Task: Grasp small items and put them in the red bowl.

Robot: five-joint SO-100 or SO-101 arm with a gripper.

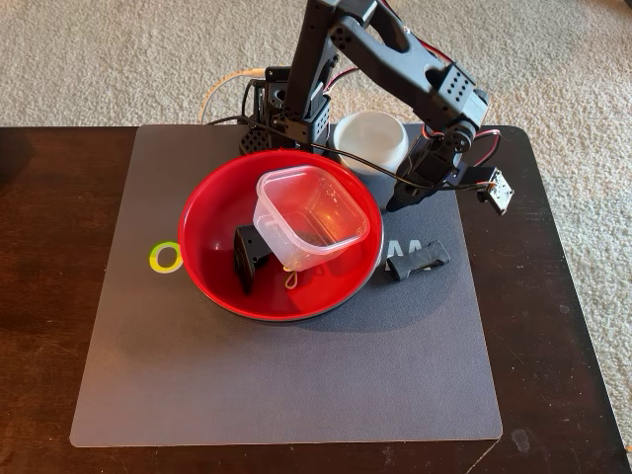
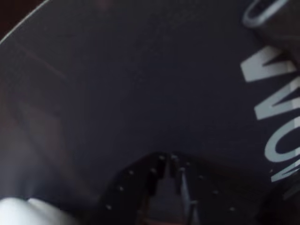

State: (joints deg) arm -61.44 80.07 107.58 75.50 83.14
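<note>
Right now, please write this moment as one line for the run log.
end effector: low over mat, state unclear | red bowl: clear tub, black bracket | on mat: ribbed piece, white dish

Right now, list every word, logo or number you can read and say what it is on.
"MOM" or "WOW": white letters on the mat, wrist view; cut off and blurred, so uncertain.
Yellow-green ring logo on the mat, fixed view, partly hidden by the bowl; no word readable.
White letters right of the bowl: unreadable.

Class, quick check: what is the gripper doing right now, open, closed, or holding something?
Gripper: low over the mat, holding nothing visible; open or closed cannot be told.
</note>
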